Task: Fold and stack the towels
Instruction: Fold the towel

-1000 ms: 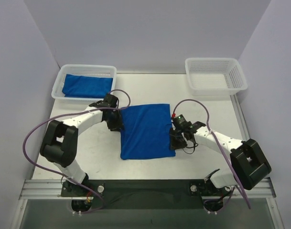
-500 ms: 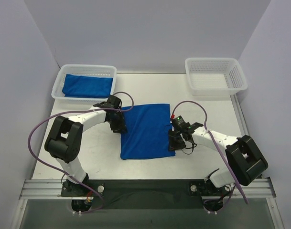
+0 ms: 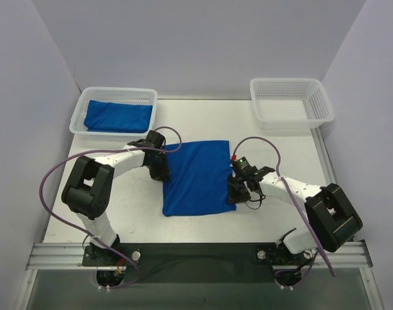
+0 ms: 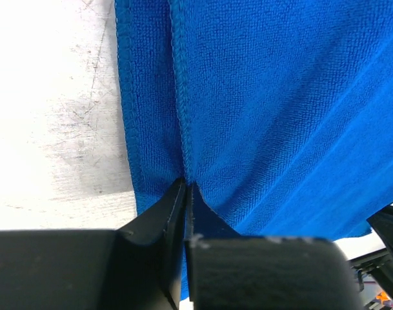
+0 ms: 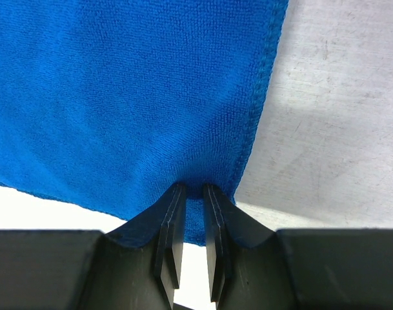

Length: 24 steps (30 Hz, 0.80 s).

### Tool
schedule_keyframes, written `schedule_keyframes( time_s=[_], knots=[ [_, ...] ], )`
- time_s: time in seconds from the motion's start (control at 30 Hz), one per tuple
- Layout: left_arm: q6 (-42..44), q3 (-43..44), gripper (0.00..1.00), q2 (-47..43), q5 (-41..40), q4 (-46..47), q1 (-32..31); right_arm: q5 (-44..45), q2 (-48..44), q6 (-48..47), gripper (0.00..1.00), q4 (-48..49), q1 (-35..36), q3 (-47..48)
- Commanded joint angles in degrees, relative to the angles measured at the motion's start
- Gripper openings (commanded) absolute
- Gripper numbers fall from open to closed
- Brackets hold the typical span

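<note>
**Top view.** A royal-blue terry towel lies flat on the pale counter as a slightly skewed rectangle, and counter shows past all four of its edges. The left arm reaches its left edge, towards the far corner. The right arm meets its right edge, towards the near corner. Beyond the towel's far-left corner stands a white mesh basket with a second blue towel folded inside. A matching basket stands well apart beyond the far-right corner.

**Left wrist view.** The black, tapered left jaws are pressed together on a small pucker of the towel at its left edge. Two stitched hems run side by side there (so the cloth looks doubled). The nap is fine and looped. Left of the towel the counter is white and scratched.

**Right wrist view.** The right jaws rest slightly open at the towel's stitched right edge, with only a thin slit between them and blue cloth visible in it. Right of that hem the counter is matte and faintly scuffed, and a white strip of it shows past the towel's other visible edge.
</note>
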Motion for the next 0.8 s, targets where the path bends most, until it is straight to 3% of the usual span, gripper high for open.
schedule_keyframes(
  time_s=[0.0,0.6,0.77],
  knots=[
    [0.6,0.0,0.07,-1.7,0.6,1.7,-0.1,0.9,1.0,0.5,0.19,-1.0,0.5,-2.4],
    [5.0,2.3,0.05,-3.5,-6.4,-4.6,1.7,1.9,0.6,2.5,0.18,-1.1,0.4,-4.0],
    [5.3,2.3,0.10,-2.7,-6.2,-5.1,1.7,2.0,0.3,2.7,0.18,-1.1,0.4,-4.3]
  ],
)
